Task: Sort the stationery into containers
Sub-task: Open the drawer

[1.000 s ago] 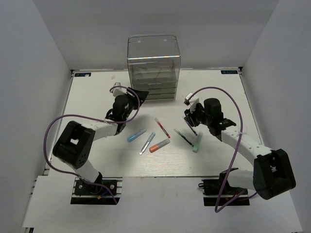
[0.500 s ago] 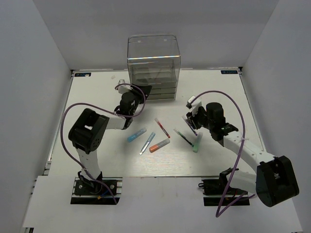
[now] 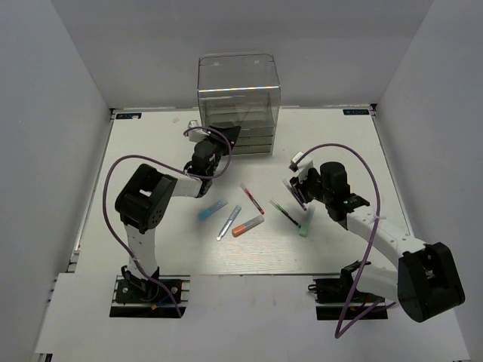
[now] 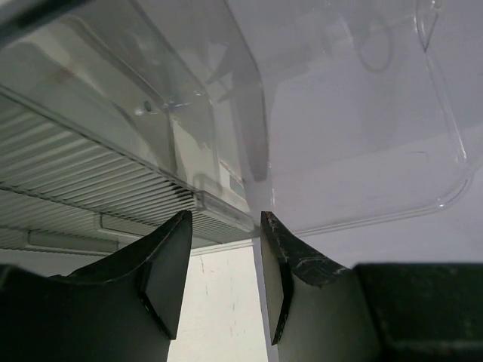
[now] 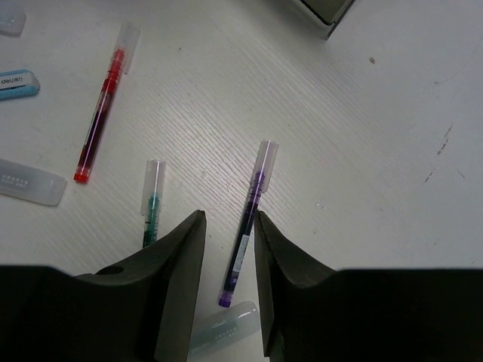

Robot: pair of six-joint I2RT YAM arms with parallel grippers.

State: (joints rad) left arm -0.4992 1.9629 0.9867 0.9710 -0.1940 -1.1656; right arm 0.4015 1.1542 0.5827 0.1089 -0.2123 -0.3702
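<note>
Left claw, top view: it has shifted slightly to the front-left corner of the drawer unit. The arm is now doubled back, with the forearm reaching to the far side. My read is that a tray gets opened first and no pen has been sorted yet. The stationery lies loose on the table between the 2 arms: blue marker, orange marker, red pen and mint marker. Right claw has barely shifted and hangs over the right-hand pens, arm stretched in from the right.

Left wrist view: the jaws have narrowed and now stand either side of a tray lip at the unit's corner, with a gap showing. I cannot tell whether they bite the lip yet.

Right wrist view: the jaws are parted and hold nothing. They straddle the line of the purple pen, which lies flat on the table below. A green pen lies just beside it and the red pen is further left. Wrist points down at a slant.
</note>
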